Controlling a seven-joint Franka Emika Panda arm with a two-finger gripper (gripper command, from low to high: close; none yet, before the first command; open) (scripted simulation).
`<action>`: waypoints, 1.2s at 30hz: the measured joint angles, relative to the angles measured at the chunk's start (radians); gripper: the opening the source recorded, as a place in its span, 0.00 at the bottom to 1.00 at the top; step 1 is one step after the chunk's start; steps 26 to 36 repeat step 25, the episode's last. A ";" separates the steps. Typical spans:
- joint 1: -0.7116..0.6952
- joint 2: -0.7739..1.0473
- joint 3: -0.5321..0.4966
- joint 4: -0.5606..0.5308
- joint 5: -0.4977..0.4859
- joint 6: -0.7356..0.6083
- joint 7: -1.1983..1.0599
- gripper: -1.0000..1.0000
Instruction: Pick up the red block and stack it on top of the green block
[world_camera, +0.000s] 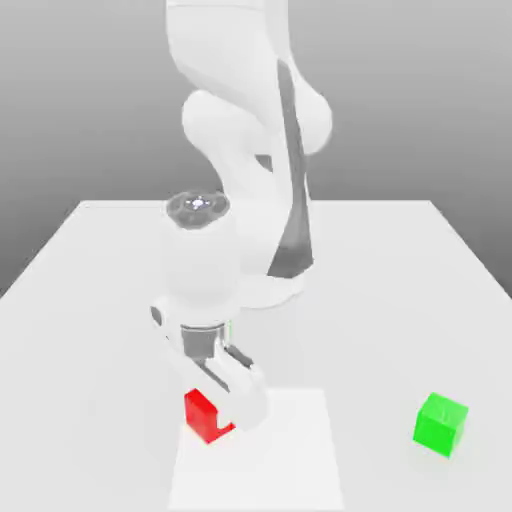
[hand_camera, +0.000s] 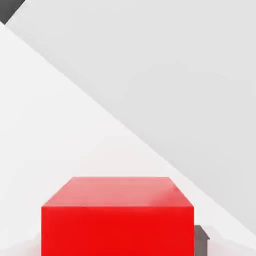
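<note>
- A white Franka Panda arm (world_camera: 245, 130) bends down over a pale worktop (world_camera: 90, 300), its wrist pointing straight down near the front edge.
- The jaws (world_camera: 225, 405), as the brief calls the gripper, sit low at the red block (world_camera: 205, 415), which lies at about 6 o'clock on the worktop in the exterior view, slightly toward 7.
- One white finger (world_camera: 245, 395) covers the block's side nearest the exterior view's right; the other finger is hidden, so I cannot tell whether the jaws are clenched on the block or released around it.
- In the hand view the red block (hand_camera: 117, 220) looms close, its top face and one side face showing, with a dark fingertip (hand_camera: 201, 239) just beside one lower corner.
- The green block (world_camera: 440, 423) rests on the worktop at about 4 o'clock, well apart from the red one, with nothing on it.
- The block sits at the edge of a brighter white panel (world_camera: 285, 450) on the worktop.
- Judged step: securing the grasp before lifting. To do it well, the fingers should press squarely on opposite flat faces, centred, so the block does not twist; then lift straight up before travelling toward the green block.
- A skewed grip could make the stack land off-centre.
- No brand, label or writing can be read on anything.
</note>
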 joint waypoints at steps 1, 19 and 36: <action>-0.001 -0.035 0.002 -0.005 0.006 -0.030 -0.004 0.00; 0.407 0.001 0.315 0.226 -0.092 -0.235 -0.284 0.00; 0.443 0.097 0.266 0.234 -0.173 -0.154 -0.228 1.00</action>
